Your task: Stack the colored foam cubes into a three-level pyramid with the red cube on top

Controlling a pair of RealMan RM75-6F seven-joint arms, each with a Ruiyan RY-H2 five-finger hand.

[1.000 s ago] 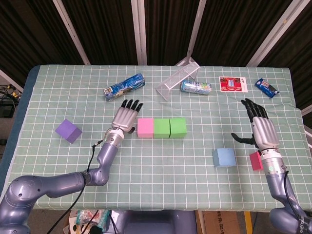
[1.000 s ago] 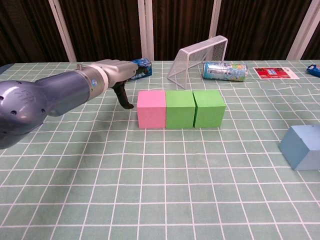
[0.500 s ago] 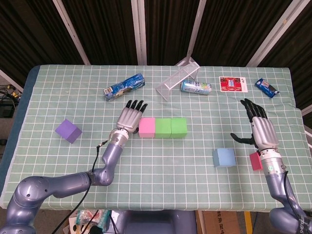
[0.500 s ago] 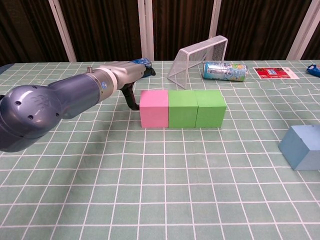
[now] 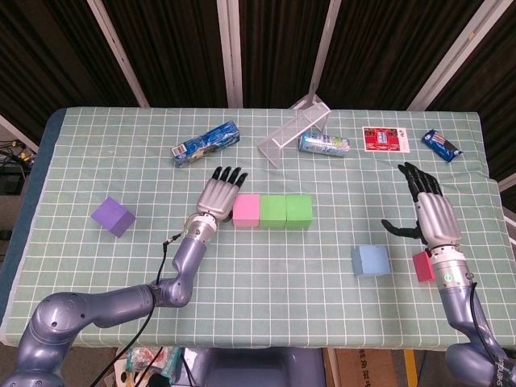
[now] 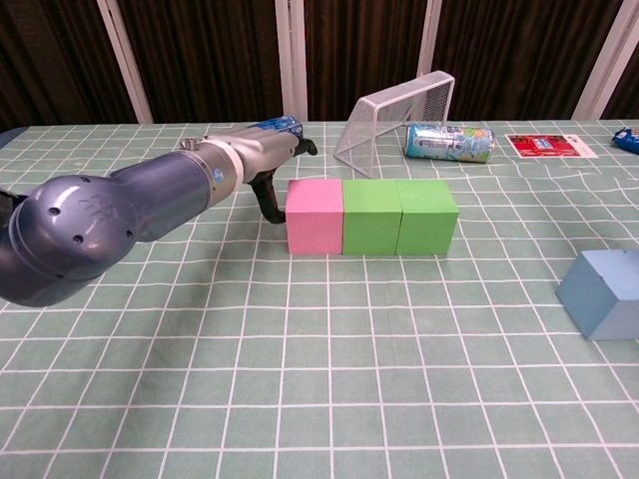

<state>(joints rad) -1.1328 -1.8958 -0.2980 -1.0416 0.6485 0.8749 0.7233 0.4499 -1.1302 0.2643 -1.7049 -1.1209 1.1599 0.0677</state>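
While seemingly straight, cube row (image 5: pixel 272 210) runs left-right.

Setting reads as a robotics test lab, not a home. My table (image 5: pixel 81 161) wears a green grid-checked cloth, backed by black curtains (image 5: pixel 169 48) hung between bare metal struts (image 5: pixel 230 48). Behind the table's front edge a cable (image 5: pixel 157 274) trails along my left arm (image 5: pixel 105 306); loose clutter sits below.
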